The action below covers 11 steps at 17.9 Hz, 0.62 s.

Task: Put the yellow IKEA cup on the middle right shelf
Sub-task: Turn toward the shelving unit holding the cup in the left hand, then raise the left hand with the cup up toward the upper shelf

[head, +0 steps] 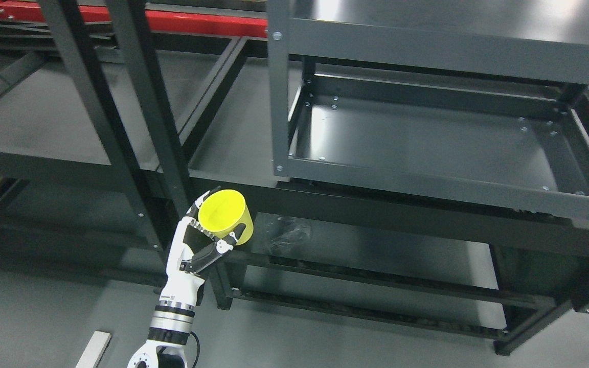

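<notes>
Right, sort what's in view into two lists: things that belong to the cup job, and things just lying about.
Belongs to the job:
- yellow cup, held in the left hand
- grey shelf unit on the right, its tray bare

Just lying about:
- crumpled clear plastic on the dark rack's low shelf
- white strip on the floor
- red beam at the top
</notes>
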Available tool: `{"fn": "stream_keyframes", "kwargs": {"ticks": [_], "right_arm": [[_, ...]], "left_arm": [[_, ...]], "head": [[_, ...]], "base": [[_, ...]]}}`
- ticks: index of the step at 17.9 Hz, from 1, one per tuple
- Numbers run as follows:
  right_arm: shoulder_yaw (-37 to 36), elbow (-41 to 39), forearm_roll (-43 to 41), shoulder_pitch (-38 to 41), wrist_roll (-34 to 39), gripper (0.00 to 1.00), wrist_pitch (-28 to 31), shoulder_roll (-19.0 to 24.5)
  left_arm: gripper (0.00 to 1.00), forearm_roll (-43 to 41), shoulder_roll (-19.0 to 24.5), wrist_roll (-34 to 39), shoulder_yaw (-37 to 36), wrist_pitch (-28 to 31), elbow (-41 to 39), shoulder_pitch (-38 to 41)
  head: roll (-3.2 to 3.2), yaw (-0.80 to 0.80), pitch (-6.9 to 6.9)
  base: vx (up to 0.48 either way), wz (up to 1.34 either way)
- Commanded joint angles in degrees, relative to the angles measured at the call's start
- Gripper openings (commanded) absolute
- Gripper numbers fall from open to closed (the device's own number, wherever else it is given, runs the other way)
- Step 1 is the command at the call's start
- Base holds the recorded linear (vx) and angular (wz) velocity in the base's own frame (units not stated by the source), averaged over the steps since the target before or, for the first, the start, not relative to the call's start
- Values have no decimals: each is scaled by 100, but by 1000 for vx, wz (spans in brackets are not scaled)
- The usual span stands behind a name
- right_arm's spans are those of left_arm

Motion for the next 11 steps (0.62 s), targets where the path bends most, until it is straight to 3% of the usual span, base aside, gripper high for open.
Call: {"fn": "stream_keyframes", "kwargs": {"ticks": [1,11], "right_arm": [[97,0,-141,78,-11,99,-1,-100],[97,0,-141,78,-11,99,-1,-100]], "left_arm": [[2,-130,100,-2,-828,-128,-44,-51],[2,-236,100,-2,-1250,-243,-272,-595]], "head": [[0,0,0],[0,0,0]], "base": [[-73,-545],[-5,-369]]}}
